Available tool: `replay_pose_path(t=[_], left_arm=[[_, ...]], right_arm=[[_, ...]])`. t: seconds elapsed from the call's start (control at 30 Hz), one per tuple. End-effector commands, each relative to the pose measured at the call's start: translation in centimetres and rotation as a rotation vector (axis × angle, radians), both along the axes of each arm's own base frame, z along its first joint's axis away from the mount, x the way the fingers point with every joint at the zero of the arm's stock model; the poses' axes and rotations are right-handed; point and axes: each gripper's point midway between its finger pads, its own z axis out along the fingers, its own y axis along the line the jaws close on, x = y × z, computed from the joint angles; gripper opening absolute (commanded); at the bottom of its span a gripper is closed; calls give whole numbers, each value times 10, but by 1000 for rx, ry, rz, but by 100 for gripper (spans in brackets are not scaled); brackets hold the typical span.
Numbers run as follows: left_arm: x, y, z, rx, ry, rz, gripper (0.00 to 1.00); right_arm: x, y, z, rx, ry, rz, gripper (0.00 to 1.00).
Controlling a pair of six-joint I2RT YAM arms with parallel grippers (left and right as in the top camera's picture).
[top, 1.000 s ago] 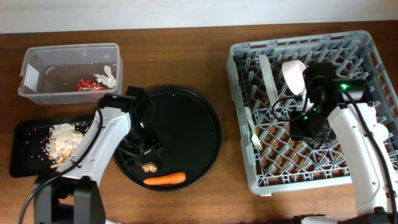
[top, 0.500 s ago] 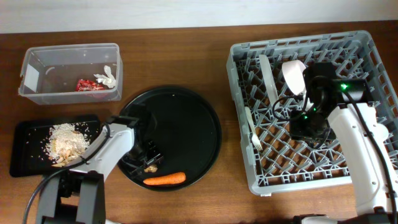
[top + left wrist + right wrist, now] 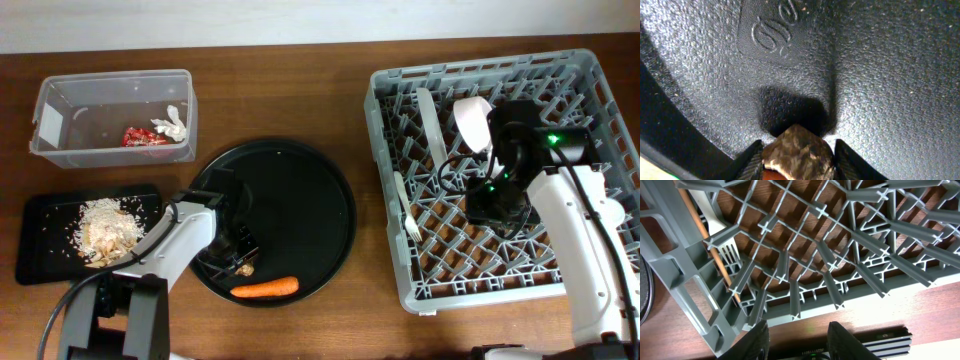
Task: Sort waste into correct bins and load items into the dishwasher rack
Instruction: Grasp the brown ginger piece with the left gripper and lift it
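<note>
The one brown lump [image 3: 799, 154] lies on the round tray [image 3: 338, 196], near its front-left rim. The left gripper [image 3: 798, 146] is down on it. In the left wrist view its two fingers [image 3: 753, 161] stand on both sides of the lump, and the gripper is closing on it. The lump throws a dark shadow on the tray's grained black floor.

One carrot [image 3: 265, 288] lies on the same tray, just in front of the lump, lengthwise along the rim.

There are two bins to the left. The clear tub [image 3: 62, 100] stands at the back and holds two things: one red wrapper [image 3: 140, 137] and one white tissue [image 3: 172, 125], side by side near its right end. The shallow black tray [image 3: 38, 215] lies in front of the tub and holds one heap of rice scraps [image 3: 105, 228].

The grey rack [image 3: 590, 88] fills the right side of the table. Several items show in it, among them one white plate [image 3: 431, 125] standing on edge between pegs near the back, one pale bowl [image 3: 473, 122] tipped up just right of the plate, and one cream fork [image 3: 405, 205] lying along the left wall.

The right gripper [image 3: 797, 329] hangs over the rack's front-left part, its two fingers apart with nothing between them. The fork's tines show ahead of it in the right wrist view.
</note>
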Motion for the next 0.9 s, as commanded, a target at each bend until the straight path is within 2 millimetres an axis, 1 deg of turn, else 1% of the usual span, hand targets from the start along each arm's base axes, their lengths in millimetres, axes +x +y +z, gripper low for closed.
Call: replay_pose_path(t=[0.0, 0.07, 0.13, 0.27, 0.33, 0.4, 0.47, 0.53, 0.67, 0.8, 0.87], left_arm=[[1, 1, -2, 9, -13, 2, 42], [3, 1, -2, 8, -21, 2, 40], [5, 1, -2, 6, -30, 2, 35], [11, 0, -2, 1, -51, 2, 29], [14, 1, -2, 2, -62, 4, 28], [17, 4, 0, 8, -69, 15, 27], [24, 11, 3, 13, -86, 13, 23], [33, 18, 10, 9, -105, 5, 21], [52, 33, 26, 6, -144, -1, 20], [77, 54, 49, 12, -214, -4, 20], [86, 65, 61, 19, -238, 7, 20]], right_arm=[[-1, -1, 0, -16, 0, 4, 41], [-1, -1, 0, -16, 0, 4, 41], [-1, -1, 0, -16, 0, 4, 42], [-2, -1, 0, -16, 1, 4, 41], [-2, -1, 0, -16, 2, 4, 42], [-2, -1, 0, -16, 3, 4, 42], [-2, -1, 0, -16, 4, 4, 41], [-2, -1, 0, -16, 4, 4, 41], [-2, -1, 0, -16, 4, 4, 41], [-2, -1, 0, -16, 4, 4, 42], [-2, -1, 0, -16, 4, 4, 41]])
